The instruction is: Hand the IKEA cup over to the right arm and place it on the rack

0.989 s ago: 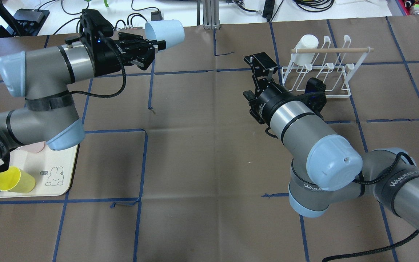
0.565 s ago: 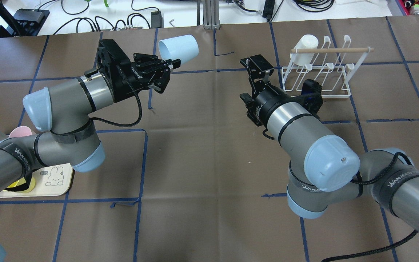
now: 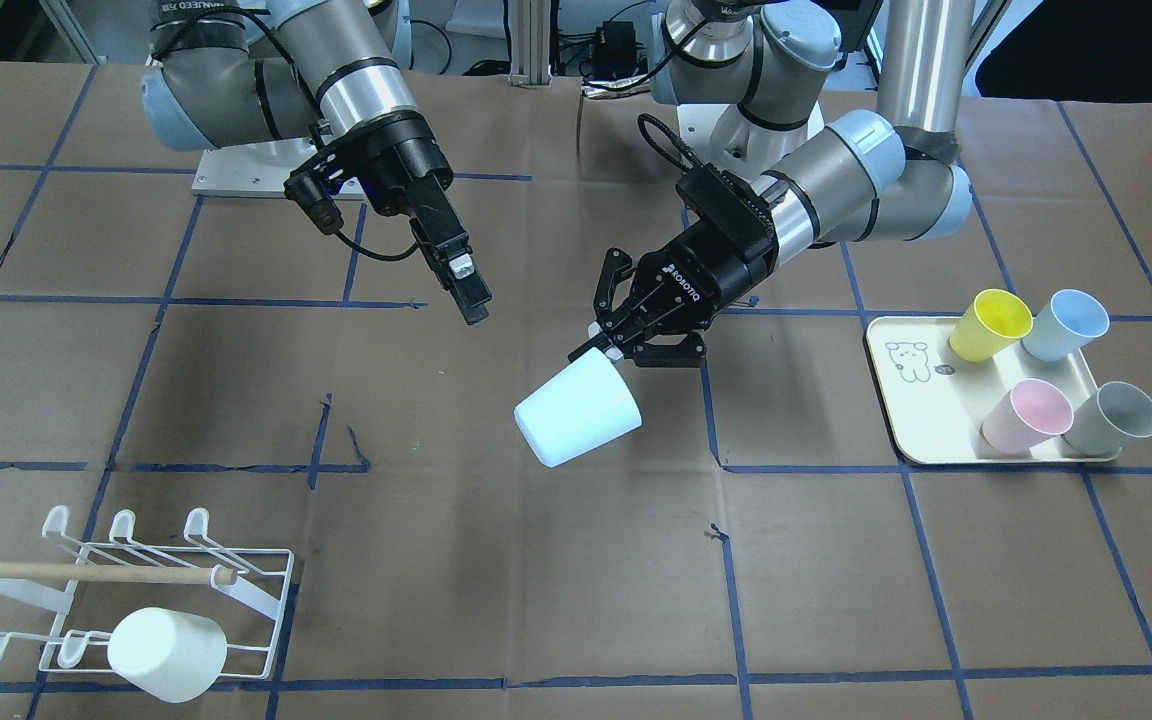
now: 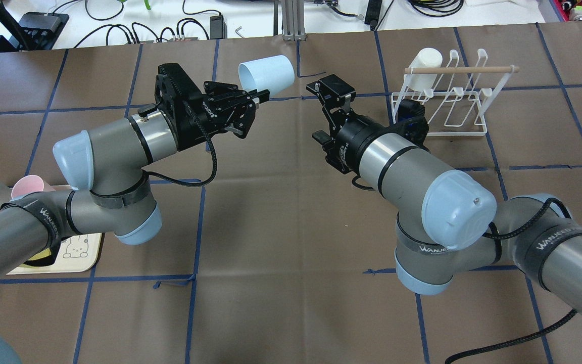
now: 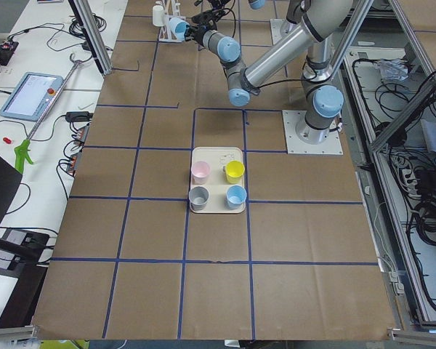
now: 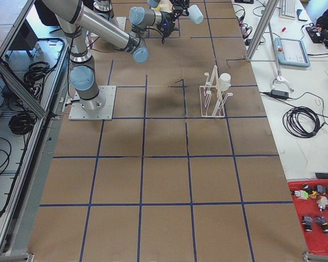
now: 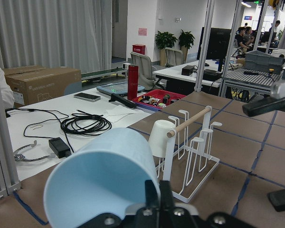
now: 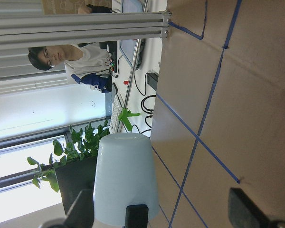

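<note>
Your left hand (image 4: 259,94), reaching out past the cream tray (image 3: 901,445) and its four cups (image 3: 1026,415), is closed on the rim of the pale blue cup (image 4: 267,74); its fingers pinch the wall right at the mouth. You can see the cup lying on its side in the air, clear of the bench (image 4: 291,227); its mouth faces the left hand and its base points away, toward the right arm's side. Next along, your right hand (image 4: 327,111) has its fingers spread wide and holds nothing; it sits near the cup's base but apart from it, with a gap showing in the overhead view. From the right wrist camera the cup appears between the two spread fingers, side toward the lens. Further right stands the rack (image 4: 442,103), resting on the bench just beyond the right arm's wrist; a white cup (image 4: 425,59) hangs upturned on a prong at its far left corner, by the left end of the wooden dowel (image 4: 468,69).
</note>
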Available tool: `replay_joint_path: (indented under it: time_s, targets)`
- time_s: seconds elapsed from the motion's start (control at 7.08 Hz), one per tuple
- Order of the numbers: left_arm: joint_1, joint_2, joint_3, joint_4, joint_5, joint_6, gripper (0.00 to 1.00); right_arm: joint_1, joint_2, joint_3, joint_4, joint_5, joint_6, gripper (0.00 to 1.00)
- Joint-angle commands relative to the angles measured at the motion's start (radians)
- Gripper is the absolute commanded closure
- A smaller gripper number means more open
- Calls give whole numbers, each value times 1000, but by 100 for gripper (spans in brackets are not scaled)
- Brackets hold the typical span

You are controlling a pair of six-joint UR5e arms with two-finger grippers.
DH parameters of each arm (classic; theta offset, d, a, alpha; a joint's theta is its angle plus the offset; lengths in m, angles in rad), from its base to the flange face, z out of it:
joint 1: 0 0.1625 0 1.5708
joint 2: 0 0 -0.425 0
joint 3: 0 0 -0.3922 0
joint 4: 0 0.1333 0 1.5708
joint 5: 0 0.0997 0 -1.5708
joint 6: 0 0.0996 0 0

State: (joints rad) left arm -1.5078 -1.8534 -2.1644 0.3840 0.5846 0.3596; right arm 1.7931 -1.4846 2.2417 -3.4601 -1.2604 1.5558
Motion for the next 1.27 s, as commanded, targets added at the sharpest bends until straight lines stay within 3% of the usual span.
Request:
replay_joint_path:
  time_s: [0.0,1.13]
  targets:
    - [-2,0,1,1,1,-1,92,0,44,-52,13,3,-22,2]
    - [-3,0,1,1,3,-8,92,28,196,-238,67,3,84,0]
